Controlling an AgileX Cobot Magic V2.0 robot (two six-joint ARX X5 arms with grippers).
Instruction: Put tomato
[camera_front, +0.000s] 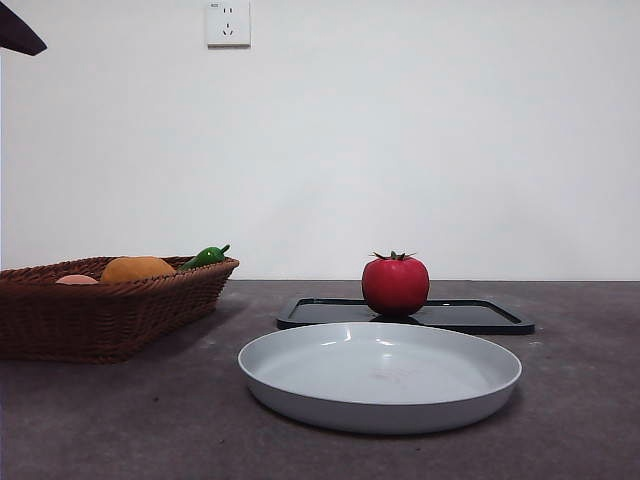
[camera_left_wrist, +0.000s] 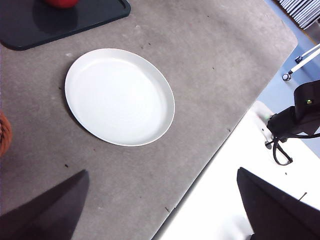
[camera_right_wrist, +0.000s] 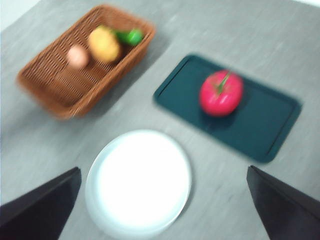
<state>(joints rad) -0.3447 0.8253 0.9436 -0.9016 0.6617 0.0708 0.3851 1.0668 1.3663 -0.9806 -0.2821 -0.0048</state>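
Front view: tomato (camera_front: 395, 285) sits upright on black tray (camera_front: 500, 318), behind empty white plate (camera_front: 380, 375); basket (camera_front: 100, 315) with orange fruit (camera_front: 137, 268) and green pepper (camera_front: 206, 257) stands well apart at the side. Left wrist view: left gripper (camera_left_wrist: 162, 210) hangs spread wide above the table, empty, near the plate. Right wrist view, blurred: right gripper (camera_right_wrist: 167, 212) is spread wide, empty, high above plate, tray and tomato.
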